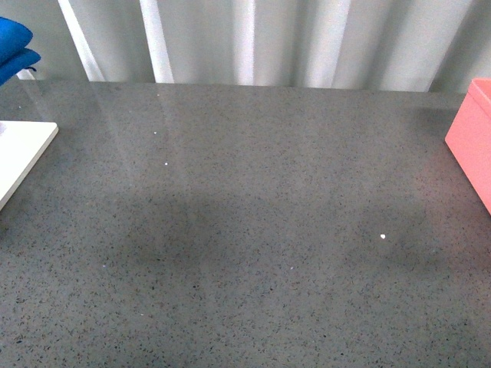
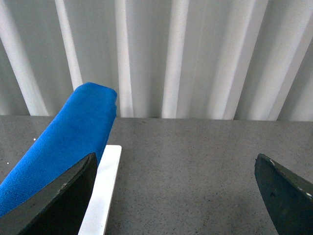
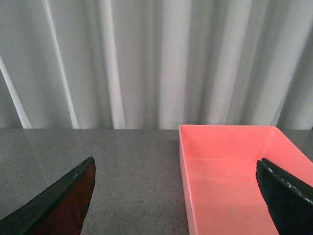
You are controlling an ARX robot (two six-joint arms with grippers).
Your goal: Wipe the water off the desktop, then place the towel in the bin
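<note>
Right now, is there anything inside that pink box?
Nothing visible: the bin shows a bare pink floor in the right wrist view. A finger of the right gripper covers one corner, and the nearest part runs out of the picture, so those bits stay unseen.

This looks like a staged test bench in a lab or studio, not a lived-in room. A grey speckled stone worktop (image 1: 245, 230) fills the view, and a plain pale pleated curtain (image 1: 307, 38) hangs just behind its far edge, screening whatever lies beyond. Few props show: a pink bin (image 1: 472, 146) at the right edge, a white board (image 1: 23, 146) at the left edge, and a blue towel (image 1: 14, 46) by the far left corner.
</note>
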